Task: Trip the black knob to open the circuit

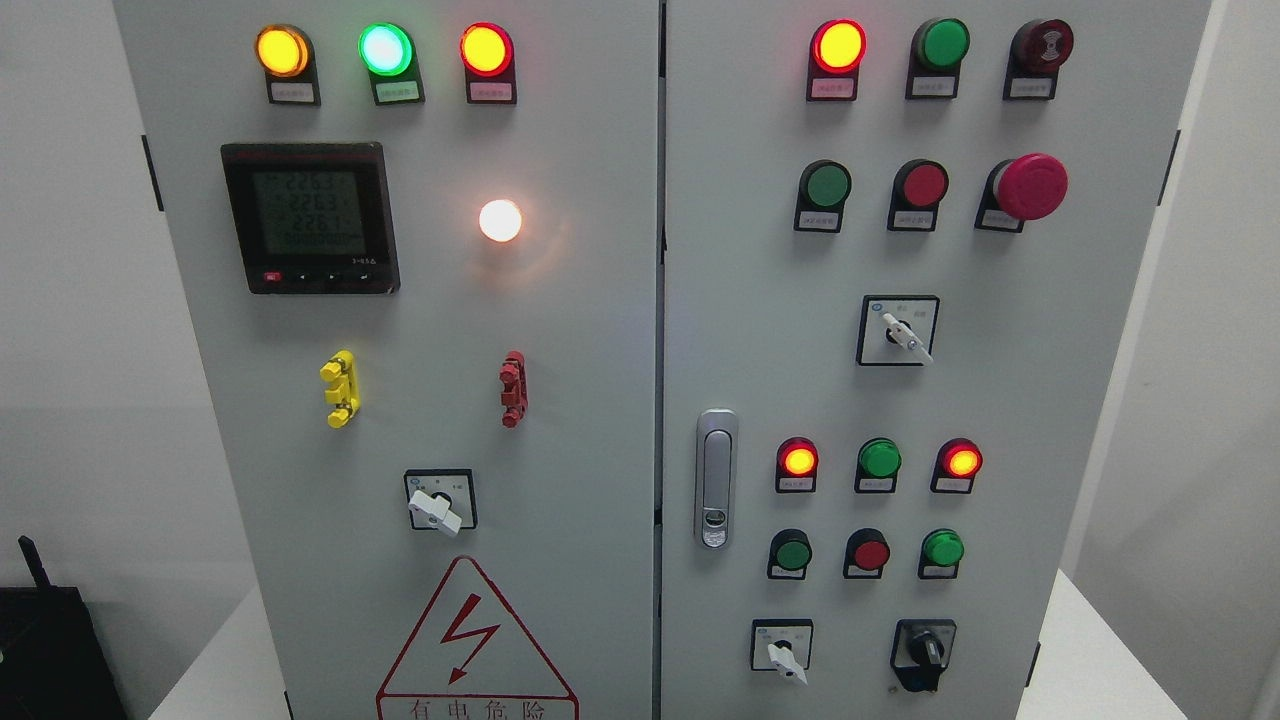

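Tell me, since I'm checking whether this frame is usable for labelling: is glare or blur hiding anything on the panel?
Head view: the white lamp blooms and casts a warm halo on the left door. Head view: the meter display is dim, its digits hard to read. Head view: label print under the lamps is too small to read. Head view: the black knob is sharp and unglared. No hand shows.

body: not visible in head view | arms: none seen | hands: none seen
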Controlling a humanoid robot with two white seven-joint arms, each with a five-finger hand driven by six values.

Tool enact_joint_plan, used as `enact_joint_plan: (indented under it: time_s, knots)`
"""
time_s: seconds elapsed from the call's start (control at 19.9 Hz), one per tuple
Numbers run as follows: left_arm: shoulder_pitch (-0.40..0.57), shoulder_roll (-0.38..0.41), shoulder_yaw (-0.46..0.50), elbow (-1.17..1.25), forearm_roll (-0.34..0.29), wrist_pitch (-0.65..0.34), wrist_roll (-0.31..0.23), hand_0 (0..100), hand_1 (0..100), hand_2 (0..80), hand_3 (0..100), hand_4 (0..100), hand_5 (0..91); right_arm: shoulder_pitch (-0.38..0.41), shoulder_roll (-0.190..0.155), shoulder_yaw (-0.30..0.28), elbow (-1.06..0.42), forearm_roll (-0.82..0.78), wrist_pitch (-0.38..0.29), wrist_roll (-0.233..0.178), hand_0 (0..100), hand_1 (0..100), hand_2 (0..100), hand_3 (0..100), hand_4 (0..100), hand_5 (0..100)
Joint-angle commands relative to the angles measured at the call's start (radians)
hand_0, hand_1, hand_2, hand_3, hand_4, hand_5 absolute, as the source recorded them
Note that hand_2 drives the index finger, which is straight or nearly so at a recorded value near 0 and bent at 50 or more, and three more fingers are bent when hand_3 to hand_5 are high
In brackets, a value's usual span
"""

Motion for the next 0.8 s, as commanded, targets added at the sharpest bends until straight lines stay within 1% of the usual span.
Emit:
enact_joint_plan:
  time_s: [0.0,0.1,0.2,0.35,0.5,0.6,0.65,0.75]
  knots:
    - [0.000,0.000,0.001,0.001,0.002,0.000,0.000,12,39,0.0,0,0,0.0,-0.001,0.001,0.005,-0.060,-0.002,-0.015,-0.027,60,79,0,93,81,72]
    - [0.000,0.000,0.001,0.001,0.002,0.000,0.000,12,39,0.0,0,0,0.0,-0.003,0.001,0.005,-0.088,-0.002,-0.015,-0.035,72,84,0,98,84,77]
    - [0.000,0.000,0.001,0.001,0.002,0.001,0.000,12,39,0.0,0,0,0.0,-0.009,0.001,0.003,-0.108,-0.001,-0.013,-0.058,79,87,0,100,86,81]
    - [0.000,0.000,0.001,0.001,0.002,0.001,0.000,12,39,0.0,0,0,0.0,-0.024,0.001,0.002,-0.140,-0.001,-0.005,-0.067,88,89,0,100,92,87]
    - [0.000,0.000,0.001,0.001,0.002,0.001,0.000,12,39,0.0,0,0,0.0,-0.044,0.001,0.002,-0.178,-0.001,-0.002,-0.067,87,86,0,100,98,93]
    - [0.000,0.000,0.001,0.001,0.002,0.001,0.000,12,39,0.0,0,0,0.0,-0.055,0.001,0.002,-0.206,0.001,-0.001,-0.067,87,86,0,100,100,94]
    - [0.000,0.000,0.001,0.001,0.002,0.001,0.000,12,39,0.0,0,0,0.0,-0.059,0.001,0.002,-0.218,0.001,0.005,-0.067,86,86,0,100,100,94]
    - [0.000,-0.002,0.001,0.001,0.002,0.001,0.000,12,39,0.0,0,0,0.0,-0.067,0.000,0.002,-0.252,0.001,0.039,-0.065,86,86,0,100,100,95]
